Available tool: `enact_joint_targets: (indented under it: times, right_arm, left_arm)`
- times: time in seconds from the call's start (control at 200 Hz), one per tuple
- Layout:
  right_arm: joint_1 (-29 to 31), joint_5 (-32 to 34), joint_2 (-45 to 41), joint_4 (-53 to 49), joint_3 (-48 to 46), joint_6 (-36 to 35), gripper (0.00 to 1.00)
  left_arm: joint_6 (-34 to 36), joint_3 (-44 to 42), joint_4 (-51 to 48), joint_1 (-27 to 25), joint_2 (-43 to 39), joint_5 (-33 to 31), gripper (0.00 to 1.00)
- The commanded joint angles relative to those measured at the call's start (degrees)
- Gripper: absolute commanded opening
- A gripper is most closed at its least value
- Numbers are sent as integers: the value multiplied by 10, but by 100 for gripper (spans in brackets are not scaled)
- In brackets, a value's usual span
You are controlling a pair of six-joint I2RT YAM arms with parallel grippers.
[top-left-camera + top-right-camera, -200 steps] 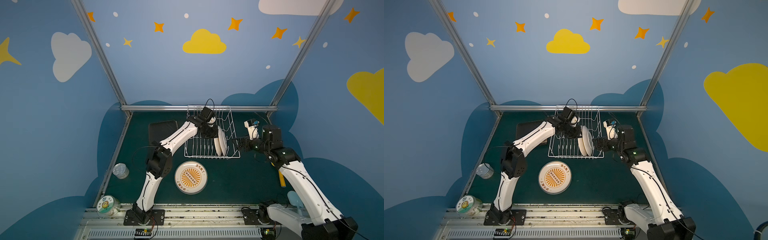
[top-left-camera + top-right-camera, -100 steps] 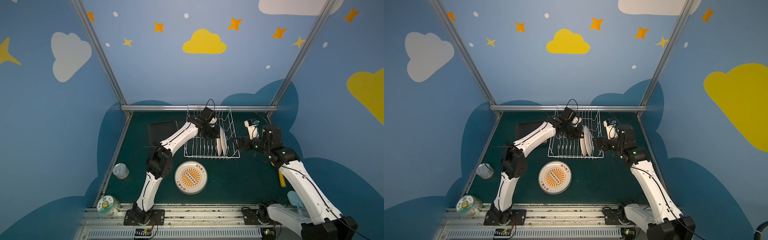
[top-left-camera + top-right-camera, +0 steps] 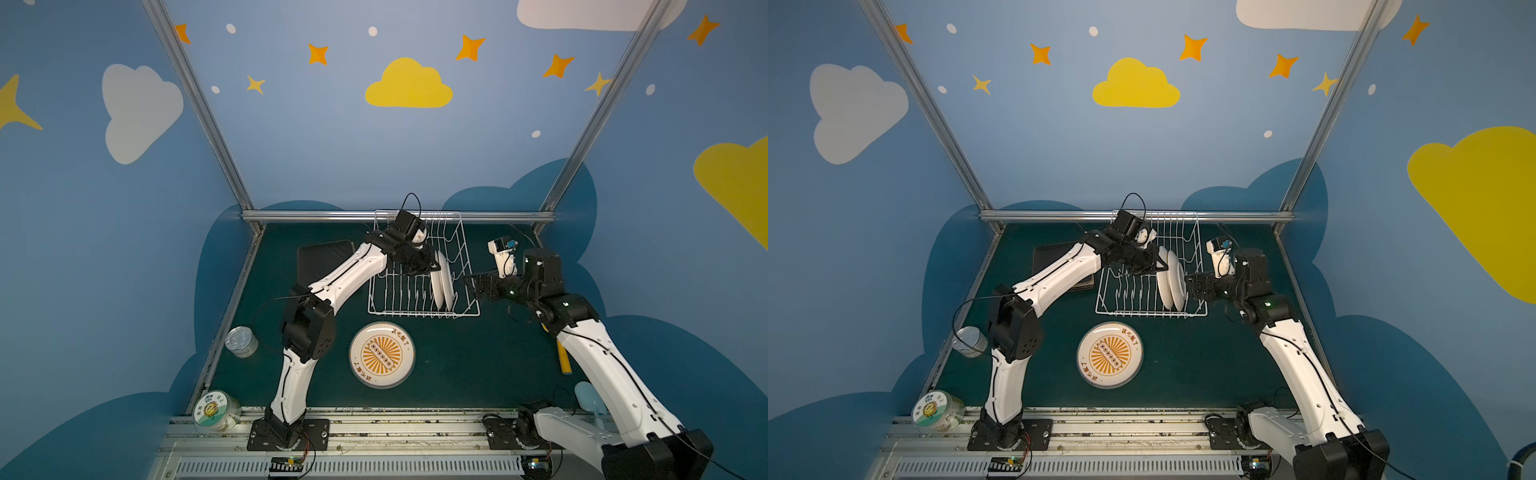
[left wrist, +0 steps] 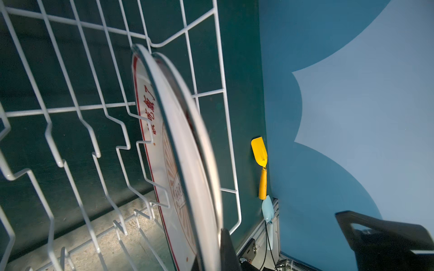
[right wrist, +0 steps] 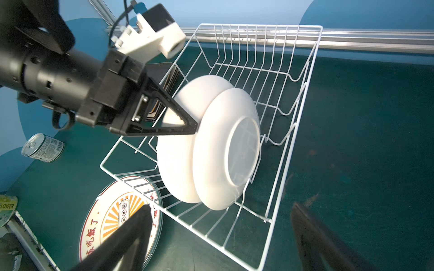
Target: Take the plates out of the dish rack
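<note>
Now the left gripper (image 3: 1158,268) reaches into the dish rack (image 3: 465,249), jaws pinched on the rim of a round white plate (image 3: 436,286) standing upright beside a second plate (image 3: 448,289) at the rack's right end, while just outside the right gripper (image 3: 468,284) gapes wide, empty.

Pinches the rim of a plate (image 5: 173,164) in the rack (image 3: 424,314) with the left gripper (image 3: 433,269); holds the right gripper (image 3: 471,284) spread wide just beside the rack.
</note>
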Motion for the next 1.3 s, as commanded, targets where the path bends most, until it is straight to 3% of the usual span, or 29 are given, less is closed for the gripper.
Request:
enact_joint_targets:
  times: [0.0, 0.551, 0.986, 1.297]
  right_arm:
    - [-3, -6, 2, 11, 13, -4, 92]
    - [-2, -21, 15, 22, 23, 8, 92]
    - [-2, -26, 22, 29, 29, 16, 92]
    - [-1, -29, 27, 33, 31, 19, 92]
  left_arm:
    - [-3, -4, -8, 14, -45, -15, 3]
    - [-15, -76, 15, 51, -132, -28, 3]
    - [-56, -113, 82, 65, -154, 18, 3]
    - [-8, -96, 30, 76, -177, 6, 3]
